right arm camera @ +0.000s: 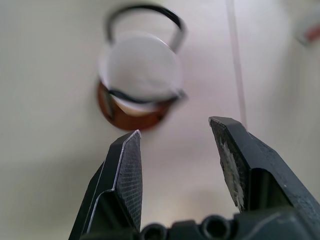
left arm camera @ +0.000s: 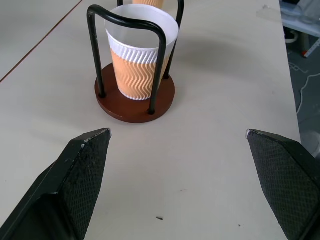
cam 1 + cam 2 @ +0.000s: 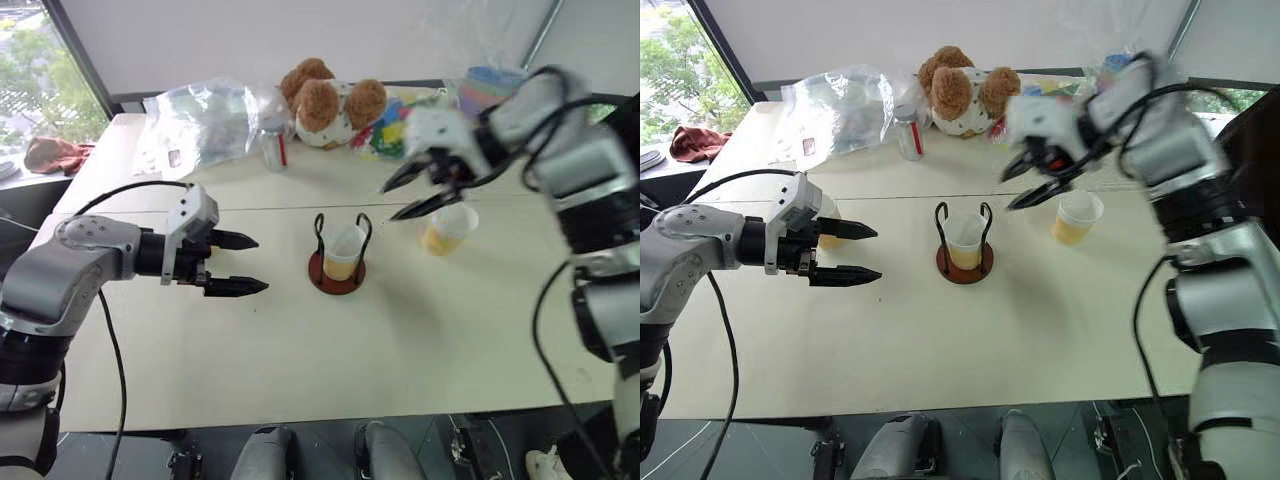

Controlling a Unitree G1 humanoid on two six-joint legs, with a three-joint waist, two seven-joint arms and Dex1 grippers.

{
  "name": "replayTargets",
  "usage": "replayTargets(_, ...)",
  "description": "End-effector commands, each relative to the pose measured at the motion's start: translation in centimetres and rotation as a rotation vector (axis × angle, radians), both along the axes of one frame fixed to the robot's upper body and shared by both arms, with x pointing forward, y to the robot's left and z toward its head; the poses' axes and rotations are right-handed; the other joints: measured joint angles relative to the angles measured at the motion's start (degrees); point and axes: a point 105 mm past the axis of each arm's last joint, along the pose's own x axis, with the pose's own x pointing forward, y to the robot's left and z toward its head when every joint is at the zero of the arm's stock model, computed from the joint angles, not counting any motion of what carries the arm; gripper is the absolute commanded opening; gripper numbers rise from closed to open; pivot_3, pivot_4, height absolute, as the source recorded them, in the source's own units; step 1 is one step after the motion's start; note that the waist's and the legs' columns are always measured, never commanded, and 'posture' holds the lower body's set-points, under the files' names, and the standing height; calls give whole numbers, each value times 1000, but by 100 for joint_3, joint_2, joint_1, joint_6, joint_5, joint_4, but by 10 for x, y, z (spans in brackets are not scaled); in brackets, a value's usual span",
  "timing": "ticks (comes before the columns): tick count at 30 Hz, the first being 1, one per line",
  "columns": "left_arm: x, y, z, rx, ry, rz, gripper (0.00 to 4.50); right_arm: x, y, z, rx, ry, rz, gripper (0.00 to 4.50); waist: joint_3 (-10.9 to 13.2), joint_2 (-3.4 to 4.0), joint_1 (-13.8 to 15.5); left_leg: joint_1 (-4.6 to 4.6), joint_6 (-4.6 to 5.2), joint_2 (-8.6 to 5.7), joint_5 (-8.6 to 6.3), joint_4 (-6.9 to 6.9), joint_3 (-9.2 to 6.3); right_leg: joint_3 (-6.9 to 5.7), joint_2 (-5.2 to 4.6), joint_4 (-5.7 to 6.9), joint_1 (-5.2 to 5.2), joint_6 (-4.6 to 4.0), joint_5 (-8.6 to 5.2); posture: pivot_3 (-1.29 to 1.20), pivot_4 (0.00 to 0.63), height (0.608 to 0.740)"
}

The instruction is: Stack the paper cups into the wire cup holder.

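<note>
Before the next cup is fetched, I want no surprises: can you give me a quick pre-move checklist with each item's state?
1. First paper cup seated upright in the wire cup holder: ok.
2. Right gripper open with nothing between its fingers: ok.
3. Left gripper open with nothing held: ok.
4. Next cup standing upright on the table, apart from the holder: ok.
5. Third cup graspable: cannot tell, mostly hidden behind the left gripper.

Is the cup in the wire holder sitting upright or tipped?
Upright. The paper cup stands rim-up on the wire cup holder base, between the two black wire loops, its open mouth showing white inside.
</note>
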Motion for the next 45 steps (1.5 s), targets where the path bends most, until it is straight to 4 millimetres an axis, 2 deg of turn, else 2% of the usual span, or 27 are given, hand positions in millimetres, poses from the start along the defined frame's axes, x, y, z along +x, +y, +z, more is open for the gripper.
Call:
replayTargets(1,-9,-10,24,-31,-56,-74,4500,10,-38,-16,3,-22,-155,2372,-1,-2,-15,3,0,1,0,0,2,1,1,0,1,0,0,0,150,740)
replayTargets(3,-14,-17,30,-81,-31,-110,4500,13,-56,-31,5,-11,-233,2372,0,-1,-25,7,-1,3,1,0,3,1,2,0,1,0,0,0,150,740)
replayTargets(5,-18,-21,32,-110,-9,-124,4500,15,-64,-39,26,5,-270,2372,3,5,-34,11,-1,3,1,0,9,7,1,1,0,0,0,0,150,740)
replayTargets(12,-18,-27,22,-83,1,-116,4500,18,-74,-60,68,53,-335,2372,7,11,-142,15,-7,11,5,-3,7,9,8,7,-6,0,0,0,150,740)
replayTargets(16,-6,-21,17,-42,-37,-55,4500,22,-74,-72,105,85,-361,2372,7,12,-121,15,-10,9,7,-2,8,10,6,7,-4,0,0,0,150,740)
replayTargets(19,0,-16,15,-9,-67,-23,4500,22,-72,-78,115,106,-358,1585,7,11,-115,15,-11,8,7,-2,8,10,5,7,-4,0,0,0,150,740)
replayTargets(22,1,-13,16,-8,-74,-17,4500,22,-72,-80,112,111,-359,13,7,11,-109,15,-11,8,7,-3,6,8,6,6,-4,0,0,0,150,740)
replayTargets(26,3,-10,17,-5,-78,-9,4500,22,-73,-79,106,104,-356,13,7,11,-114,15,-11,8,7,-2,7,9,5,6,-4,0,0,0,150,740)
replayTargets(28,5,-6,17,5,-81,2,4500,24,-69,-64,113,55,-332,13,7,11,-119,15,-12,8,7,-2,7,9,6,6,-4,0,0,0,150,740)
replayTargets(30,6,-1,17,21,-79,14,4500,27,-60,-41,133,-9,-293,13,11,18,-125,15,-12,8,7,-2,8,9,6,7,-4,0,0,0,150,740)
replayTargets(32,8,6,15,48,-75,26,4500,25,-39,-9,161,-72,-210,13,16,25,-154,15,-12,8,7,-3,9,10,6,8,-6,1,0,0,150,740)
replayTargets(34,9,15,13,81,-70,39,4500,12,1,33,198,-125,-46,13,18,29,-177,15,-12,9,8,-6,10,10,7,9,-10,0,0,0,150,740)
replayTargets(36,10,19,15,84,-75,43,4500,-6,33,51,217,-111,102,13,20,34,-220,15,-14,14,8,-10,11,13,12,17,-19,0,0,0,150,740)
replayTargets(38,15,22,24,47,-103,78,4500,-24,56,51,235,-42,221,13,13,21,-178,15,-14,24,8,-14,-1,2,22,34,-20,0,0,0,150,740)
replayTargets(40,19,23,30,19,-120,103,4500,-36,70,45,230,10,300,13,7,4,-96,15,-14,29,7,-13,-14,-4,29,42,-15,0,0,0,150,740)
replayTargets(45,14,21,21,26,-104,97,4500,-42,86,32,202,50,355,13,10,2,-6,11,5,-4,-2,10,1,1,-8,39,-3,0,0,0,150,740)
